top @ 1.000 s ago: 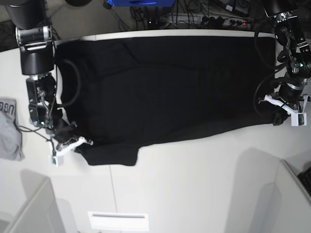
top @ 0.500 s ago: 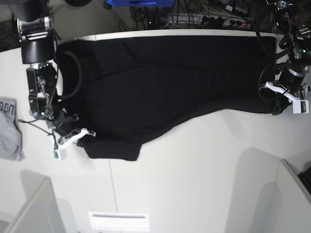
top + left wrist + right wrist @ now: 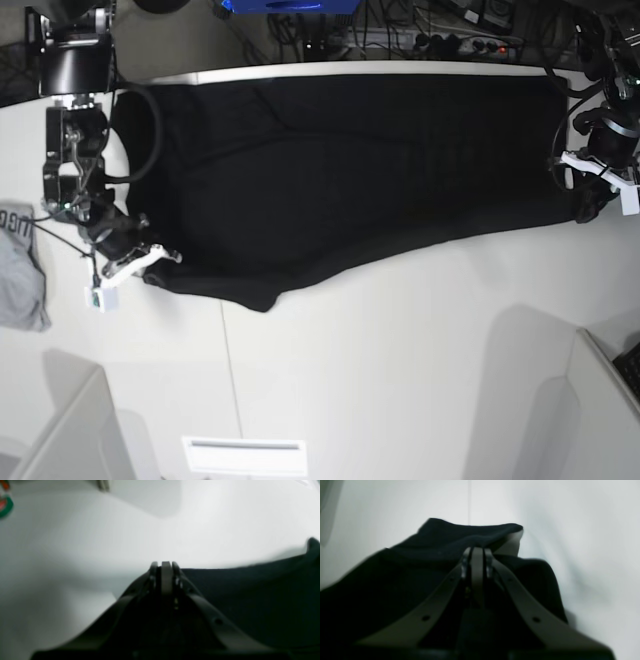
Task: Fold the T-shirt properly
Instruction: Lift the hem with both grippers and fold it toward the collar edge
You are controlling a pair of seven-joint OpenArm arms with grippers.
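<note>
The black T-shirt (image 3: pixel 340 170) lies spread along the far half of the white table (image 3: pixel 400 350), its near edge drawn into a slant. At the shirt's left near corner my right gripper (image 3: pixel 148 262) is shut on the cloth. In the right wrist view the T-shirt (image 3: pixel 395 580) bunches around that closed right gripper (image 3: pixel 477 550). My left gripper (image 3: pixel 590 208) is shut on the shirt's right near corner. The left wrist view is blurred, with the left gripper (image 3: pixel 166 563) closed and the T-shirt (image 3: pixel 250 600) trailing off to the right.
A small grey lettered garment (image 3: pixel 20 265) lies at the table's left edge. White partitions stand at the near left (image 3: pixel 60 430) and near right (image 3: pixel 600 400) corners. A power strip and cables (image 3: pixel 440 40) run behind the table's far edge.
Both grippers moved toward the far edge of the table, dragging the shirt's near edge back with them. The right gripper also shifted left. Both stayed shut.
</note>
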